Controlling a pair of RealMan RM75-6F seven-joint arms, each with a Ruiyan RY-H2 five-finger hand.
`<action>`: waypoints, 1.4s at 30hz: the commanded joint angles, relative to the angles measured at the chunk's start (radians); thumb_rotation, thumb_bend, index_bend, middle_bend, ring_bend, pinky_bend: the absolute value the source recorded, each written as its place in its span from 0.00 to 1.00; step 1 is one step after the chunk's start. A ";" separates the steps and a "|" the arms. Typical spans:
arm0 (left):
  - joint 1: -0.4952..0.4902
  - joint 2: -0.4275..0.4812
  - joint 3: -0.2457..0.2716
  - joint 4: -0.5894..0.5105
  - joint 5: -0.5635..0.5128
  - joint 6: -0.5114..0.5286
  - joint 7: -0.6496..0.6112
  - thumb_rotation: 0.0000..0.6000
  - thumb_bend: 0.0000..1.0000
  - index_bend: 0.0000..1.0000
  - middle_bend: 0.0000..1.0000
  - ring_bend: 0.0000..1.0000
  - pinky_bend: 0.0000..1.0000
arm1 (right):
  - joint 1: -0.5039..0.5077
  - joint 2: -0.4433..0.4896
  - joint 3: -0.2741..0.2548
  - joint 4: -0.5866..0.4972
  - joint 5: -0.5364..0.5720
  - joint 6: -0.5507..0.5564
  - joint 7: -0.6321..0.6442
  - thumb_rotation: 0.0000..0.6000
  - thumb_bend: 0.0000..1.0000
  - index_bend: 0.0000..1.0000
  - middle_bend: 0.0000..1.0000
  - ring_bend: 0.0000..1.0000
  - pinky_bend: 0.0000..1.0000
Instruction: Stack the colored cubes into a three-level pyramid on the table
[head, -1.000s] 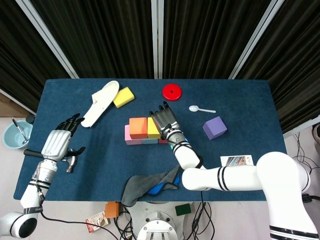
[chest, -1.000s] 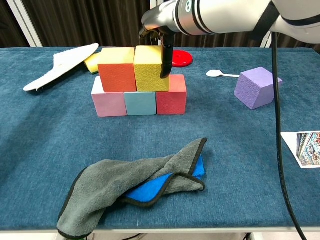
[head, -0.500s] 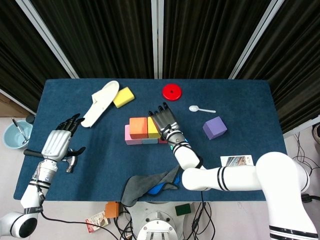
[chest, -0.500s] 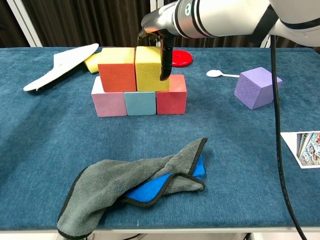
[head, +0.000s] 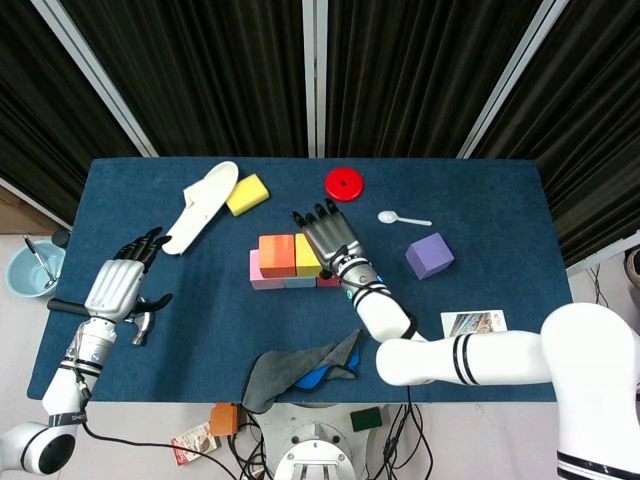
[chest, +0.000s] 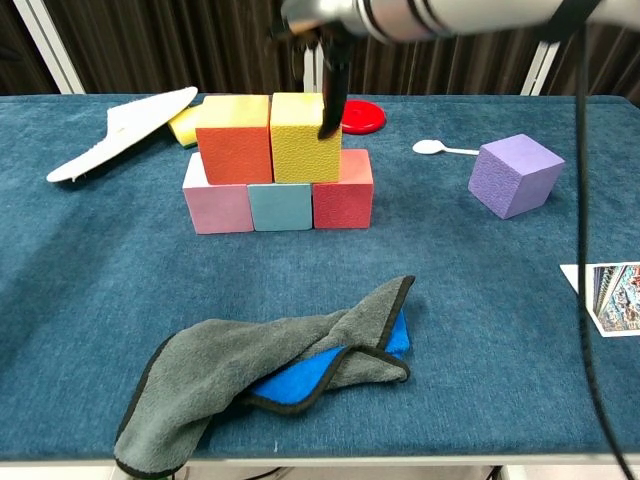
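- The left robot hand (head: 118, 285) hovers over the table's (head: 480, 190) left edge, fingers spread, holding nothing; a hammer (head: 140, 320) lies just beside it.
- A white shoe insole (chest: 120, 130) lies far left, with a flat yellow block (head: 247, 194) near it.
- Mid-table, the pink cube (chest: 217, 200), light blue cube (chest: 281, 206) and red cube (chest: 343, 195) form the bottom row; the orange cube (chest: 234, 138) and yellow textured cube (chest: 303, 137) sit on top.
- The right robot hand (head: 328, 238) is above the yellow textured cube's right side, fingers extended and apart, gripping nothing.
- A purple cube (chest: 514, 175) stands well apart at right, near a white spoon (chest: 443, 149).
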 joint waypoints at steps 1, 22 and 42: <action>-0.001 0.000 0.000 -0.001 0.000 0.000 0.000 1.00 0.17 0.11 0.04 0.09 0.18 | -0.002 0.009 0.013 -0.010 -0.011 -0.006 0.016 1.00 0.10 0.06 0.21 0.06 0.00; 0.007 0.003 0.006 0.009 -0.002 -0.002 -0.017 1.00 0.17 0.11 0.04 0.09 0.18 | 0.096 -0.151 0.018 0.167 0.053 -0.023 -0.029 1.00 0.10 0.14 0.30 0.06 0.00; 0.010 -0.001 0.009 0.021 -0.001 -0.006 -0.030 1.00 0.17 0.11 0.04 0.09 0.18 | 0.109 -0.169 0.028 0.192 0.087 -0.008 -0.061 1.00 0.17 0.17 0.35 0.07 0.00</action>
